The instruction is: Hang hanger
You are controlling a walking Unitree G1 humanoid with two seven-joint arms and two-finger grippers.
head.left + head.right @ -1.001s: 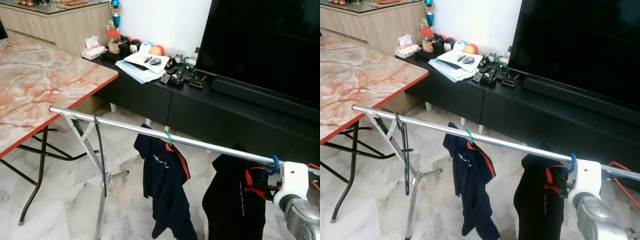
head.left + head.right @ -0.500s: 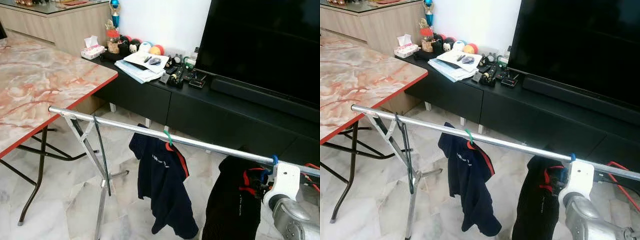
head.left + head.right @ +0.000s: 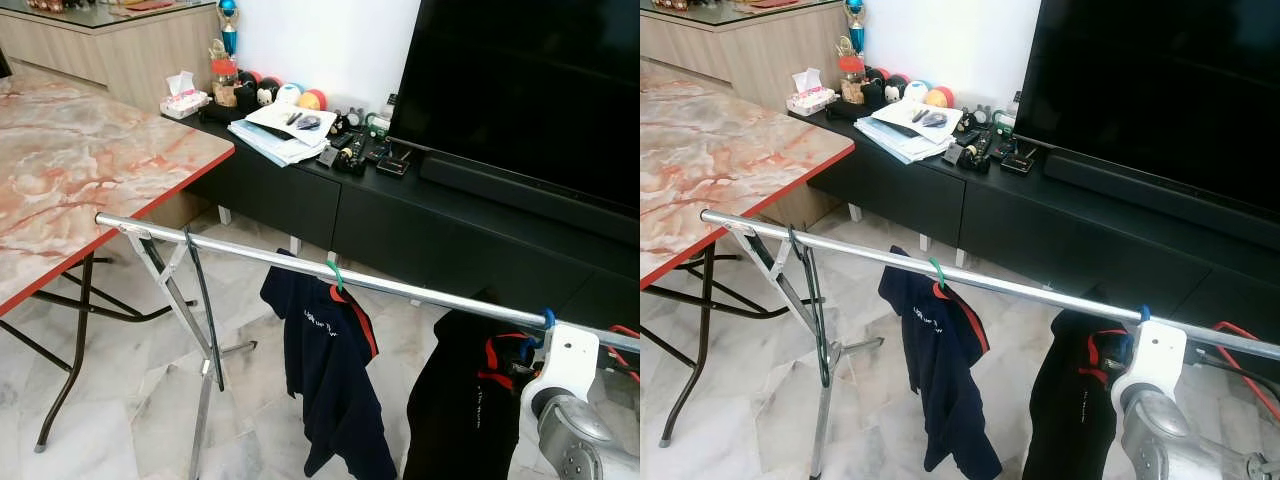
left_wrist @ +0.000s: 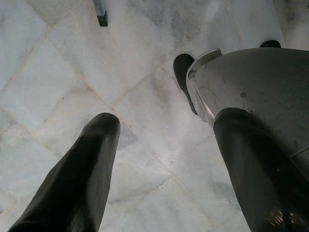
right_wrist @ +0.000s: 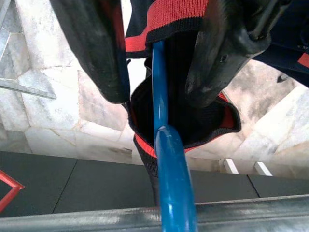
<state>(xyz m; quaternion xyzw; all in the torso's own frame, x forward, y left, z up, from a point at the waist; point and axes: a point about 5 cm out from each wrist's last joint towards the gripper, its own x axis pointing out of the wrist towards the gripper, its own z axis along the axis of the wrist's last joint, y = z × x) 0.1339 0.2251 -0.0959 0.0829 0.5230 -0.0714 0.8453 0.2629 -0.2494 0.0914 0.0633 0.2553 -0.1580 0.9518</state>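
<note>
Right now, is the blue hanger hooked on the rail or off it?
On: the blue hanger hook curves over the metal rail, right gripper fingers flanking its neck.

Blue hanger (image 5: 166, 159) hook over silver rail (image 5: 96, 220); two black fingers (image 5: 96, 53) either side of hanger neck, apart; black shirt (image 5: 203, 121) with red collar trim beneath; marble floor (image 5: 43, 106) behind

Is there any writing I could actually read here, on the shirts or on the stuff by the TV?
Navy shirt on the green hanger: a short white chest print, too small and blurred to read.
Black shirt on the blue hanger: a white line of print, also unreadable.
Papers and tissue box on the TV cabinet: no legible text.
So nothing can be quoted.
</note>
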